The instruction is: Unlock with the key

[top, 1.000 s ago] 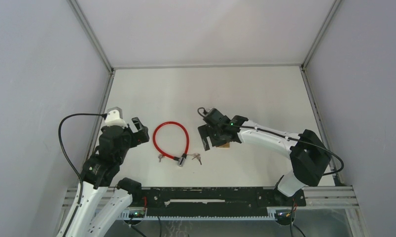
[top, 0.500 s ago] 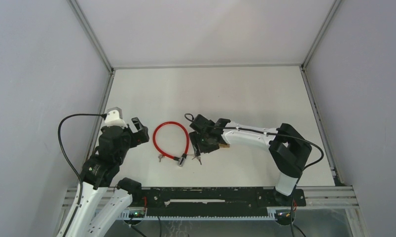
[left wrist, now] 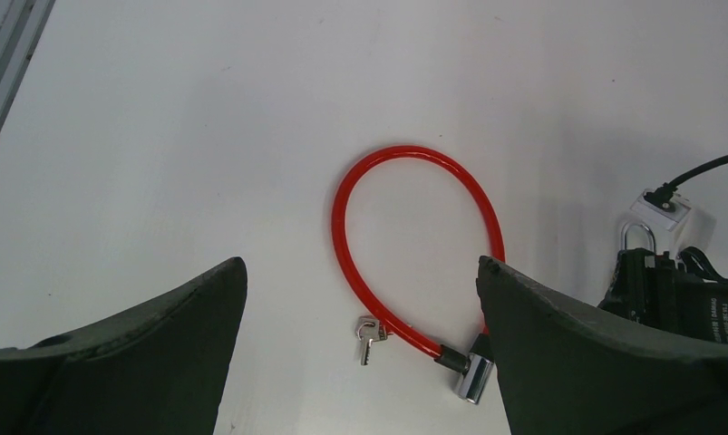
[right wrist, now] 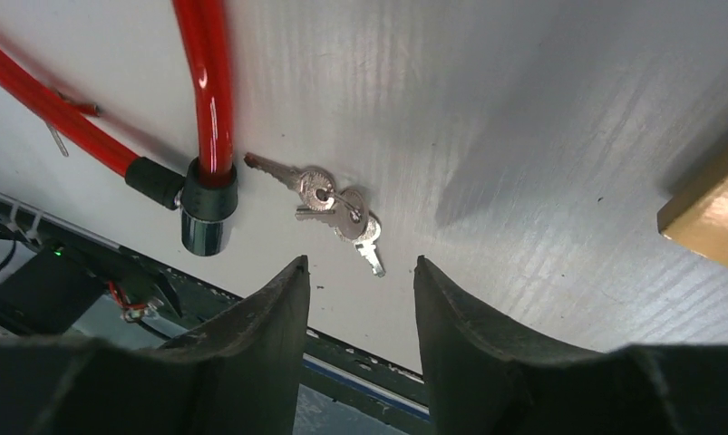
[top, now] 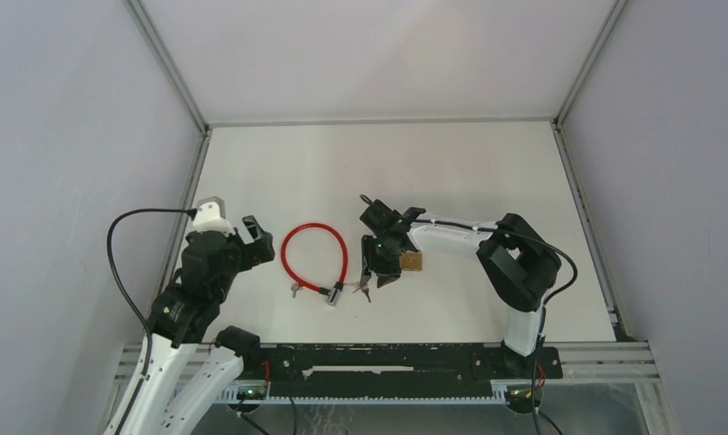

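1 cable lock (left wrist: 412, 152) | 1 padlock (top: 414, 262) | 3 ringed keys (right wrist: 328, 204) | 1 loose key (left wrist: 370, 337)

Small silver keys on a ring (right wrist: 334, 207) lie flat just ahead of the right gripper (right wrist: 360, 270), before its jaw gap; looped red cable lock (right wrist: 208, 91), closed, lies just left.

From above you cannot count the keys (top: 364, 292) toward the tabletop's (top: 487, 172) near edge: they are too small, and the right gripper (top: 374, 279) overhangs them. It also covers part of the brass padlock (top: 415, 262). In the right wrist view the padlock is cut by the right edge and the red cable (right wrist: 206, 82) runs out through the top. In the left wrist view a finger of the left gripper (left wrist: 360, 267) hides part of the lock barrel (left wrist: 467, 381).
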